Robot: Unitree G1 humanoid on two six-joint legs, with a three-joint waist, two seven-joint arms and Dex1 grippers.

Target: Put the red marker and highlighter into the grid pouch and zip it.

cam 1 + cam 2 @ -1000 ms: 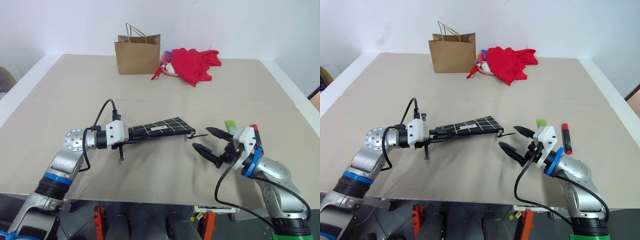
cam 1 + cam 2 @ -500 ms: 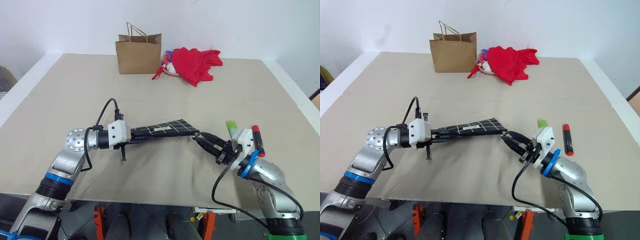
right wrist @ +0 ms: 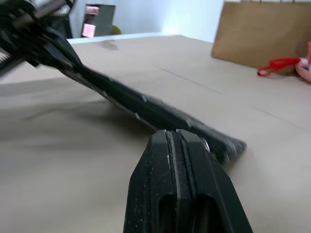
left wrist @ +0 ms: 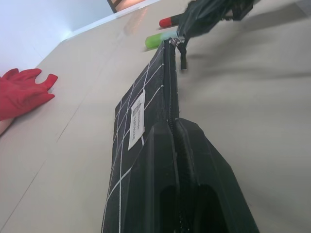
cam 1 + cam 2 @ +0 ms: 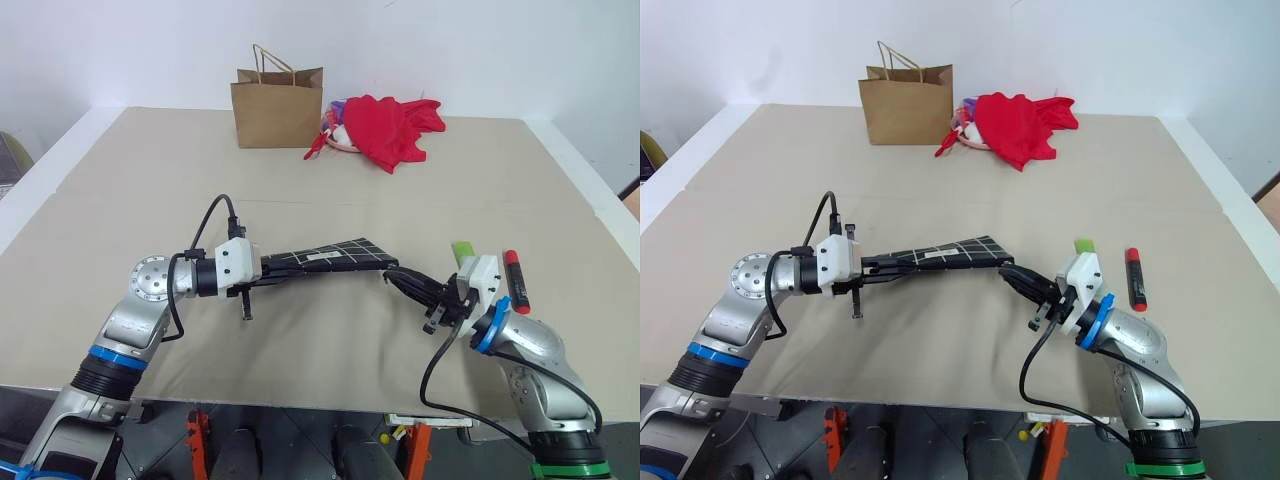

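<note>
The grid pouch (image 5: 325, 257), black with white lines and a white label, hangs level a little above the table. My left gripper (image 5: 278, 266) is shut on its left end. My right gripper (image 5: 392, 273) is shut, its tips against the pouch's zipper end. The zipper pull (image 4: 183, 58) dangles just under those tips, and I cannot tell whether anything thin is pinched. The highlighter (image 5: 462, 250), with a light-green cap, lies on the table right behind my right wrist. The red marker (image 5: 517, 280) lies just to the right of it.
A brown paper bag (image 5: 277, 105) stands at the far side of the table. A red cloth (image 5: 393, 128) is heaped to the right of it. The tan table (image 5: 330, 340) has open surface under and in front of the pouch.
My right gripper went from wide open to shut and moved left up to the pouch's zipper end. The left gripper and the pouch stayed in place.
</note>
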